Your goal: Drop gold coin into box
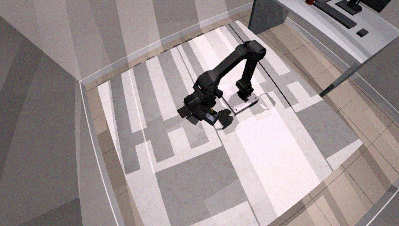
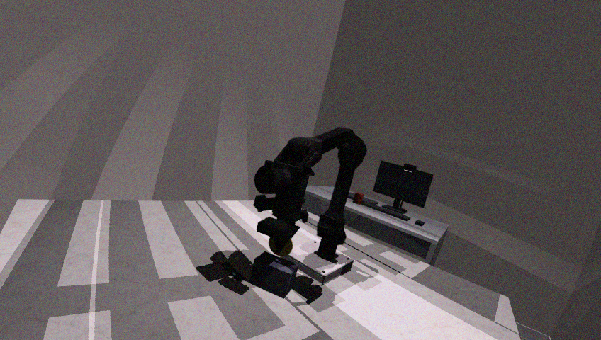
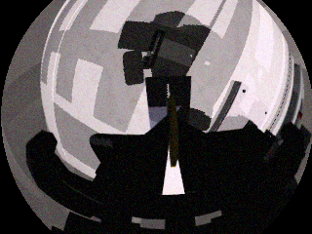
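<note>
The coin (image 2: 281, 246) hangs on edge, pinched between the closed fingers of the gripper (image 2: 279, 240), its lower half showing below them. In the wrist view it appears as a thin dark vertical line (image 3: 174, 132) running down from between the fingers toward the box. The grey box (image 2: 278, 271) stands on the striped floor directly beneath, close under the coin but not touching it; the slot in its lid cannot be made out in these views. The arm (image 2: 333, 168) arches over from its base plate (image 2: 327, 265), which sits just beside the box. A desk with a monitor (image 2: 402, 181) stands well behind. The step in hand appears to be alignment over the lid, with transport done and release still to come. The next move likely calls for matching the coin's plane to the slot, lowering straight, and opening only once the edge has entered.
</note>
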{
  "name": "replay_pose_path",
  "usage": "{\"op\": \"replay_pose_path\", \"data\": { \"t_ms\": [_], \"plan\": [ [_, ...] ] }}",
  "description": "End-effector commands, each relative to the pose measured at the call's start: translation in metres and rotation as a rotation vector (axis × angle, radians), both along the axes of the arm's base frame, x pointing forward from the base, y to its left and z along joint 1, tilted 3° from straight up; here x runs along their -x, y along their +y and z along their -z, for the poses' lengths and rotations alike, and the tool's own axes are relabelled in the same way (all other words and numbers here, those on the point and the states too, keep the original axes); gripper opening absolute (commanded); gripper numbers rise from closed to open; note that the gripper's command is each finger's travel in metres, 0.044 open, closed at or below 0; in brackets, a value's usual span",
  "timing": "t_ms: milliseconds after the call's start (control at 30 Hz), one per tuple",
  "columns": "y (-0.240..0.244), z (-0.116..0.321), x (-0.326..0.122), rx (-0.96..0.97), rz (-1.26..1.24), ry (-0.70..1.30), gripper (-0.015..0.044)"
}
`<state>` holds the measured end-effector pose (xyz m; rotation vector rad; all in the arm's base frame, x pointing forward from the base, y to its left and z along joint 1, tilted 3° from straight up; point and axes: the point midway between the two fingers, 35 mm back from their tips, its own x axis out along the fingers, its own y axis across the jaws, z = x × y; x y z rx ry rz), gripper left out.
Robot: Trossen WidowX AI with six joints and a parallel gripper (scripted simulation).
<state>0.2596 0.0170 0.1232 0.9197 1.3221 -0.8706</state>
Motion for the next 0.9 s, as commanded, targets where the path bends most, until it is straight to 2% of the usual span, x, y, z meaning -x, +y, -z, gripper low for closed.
{"op": "replay_pose_path", "data": {
  "t_ms": [0, 867],
  "plan": [
    [0.0014, -0.0005, 0.0014, -0.001, -0.001, 0.000, 0.0000],
    [0.0013, 0.0077, 0.0016, -0.001, 0.007, 0.000, 0.0000]
  ]
}}
